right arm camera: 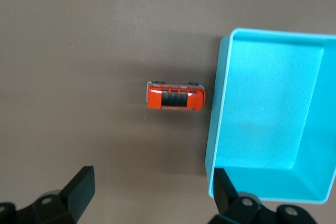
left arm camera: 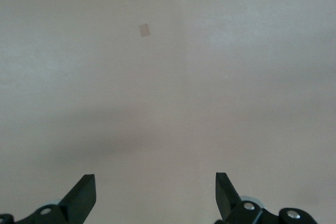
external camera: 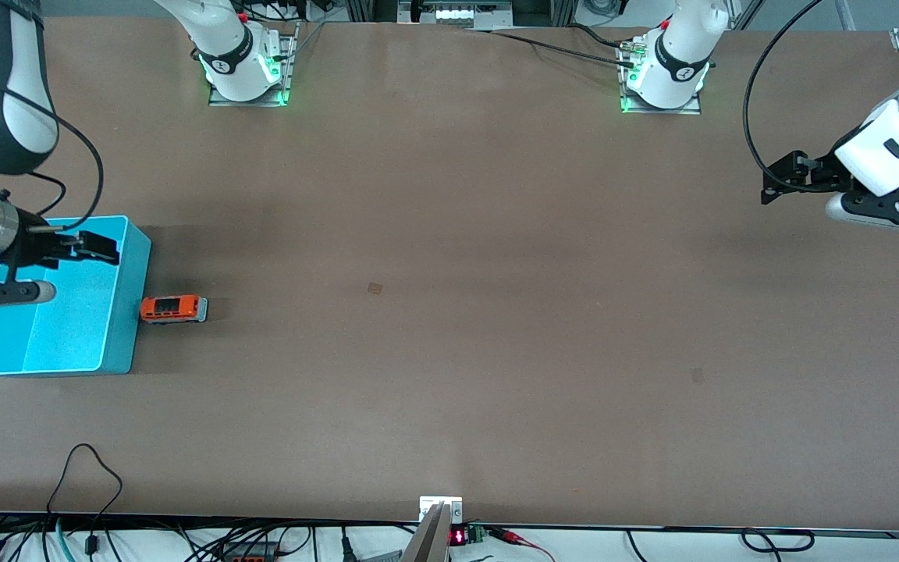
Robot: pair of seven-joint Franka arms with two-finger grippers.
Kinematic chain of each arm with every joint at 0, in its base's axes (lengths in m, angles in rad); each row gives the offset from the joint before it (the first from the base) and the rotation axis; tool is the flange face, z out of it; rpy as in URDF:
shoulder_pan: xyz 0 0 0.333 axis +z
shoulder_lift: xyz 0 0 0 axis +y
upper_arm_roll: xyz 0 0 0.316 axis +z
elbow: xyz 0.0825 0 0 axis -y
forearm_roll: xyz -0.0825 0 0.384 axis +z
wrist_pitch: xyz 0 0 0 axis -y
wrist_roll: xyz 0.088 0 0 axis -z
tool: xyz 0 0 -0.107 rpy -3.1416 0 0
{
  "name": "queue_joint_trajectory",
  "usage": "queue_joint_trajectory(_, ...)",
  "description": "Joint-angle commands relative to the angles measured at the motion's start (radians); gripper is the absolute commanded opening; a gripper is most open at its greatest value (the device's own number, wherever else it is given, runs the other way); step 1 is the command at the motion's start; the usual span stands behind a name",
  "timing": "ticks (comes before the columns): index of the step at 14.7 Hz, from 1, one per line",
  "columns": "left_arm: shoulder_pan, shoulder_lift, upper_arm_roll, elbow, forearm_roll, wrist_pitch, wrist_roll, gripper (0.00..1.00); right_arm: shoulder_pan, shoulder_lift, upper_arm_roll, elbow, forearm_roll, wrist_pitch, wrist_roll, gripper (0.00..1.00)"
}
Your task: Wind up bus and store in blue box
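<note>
Bus (external camera: 173, 309) beside blue box (external camera: 118, 312)

Robot lab: bench-bolted arm bases (external camera: 246, 74)

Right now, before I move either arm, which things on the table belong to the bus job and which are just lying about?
Belongs to the job:
- small orange-red toy bus, on the table beside the bin
- light cyan-blue open plastic bin, nothing inside
- right gripper, open, over the bin
- left gripper, open, waiting at its own end

Lying about:
- small brown square patch mid-table
</note>
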Motion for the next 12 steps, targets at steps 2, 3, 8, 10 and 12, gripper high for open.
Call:
queue_joint_trajectory(2,-0.003,-0.008,0.008,0.005,-0.015,-0.003,-0.004,1.0,0.02,0.08,-0.001,0.058,0.011,0.072,-0.084,1.0)
queue_joint_trajectory(3,-0.005,-0.01,0.005,0.006,-0.015,-0.012,-0.004,1.0,0.021,0.103,-0.001,0.058,0.012,0.081,-0.132,1.0)
queue_joint_trajectory(8,-0.005,-0.006,0.003,0.012,-0.015,-0.013,-0.005,1.0,0.017,0.157,-0.001,-0.004,0.038,0.21,-0.427,1.0)
queue_joint_trajectory(10,-0.006,-0.006,0.003,0.012,-0.014,-0.013,-0.005,1.0,0.009,0.157,-0.001,-0.059,0.038,0.225,-0.617,1.0)
queue_joint_trajectory(12,-0.008,-0.008,0.002,0.012,-0.014,-0.015,-0.007,1.0,0.0,0.159,-0.001,-0.116,0.038,0.242,-0.798,1.0)
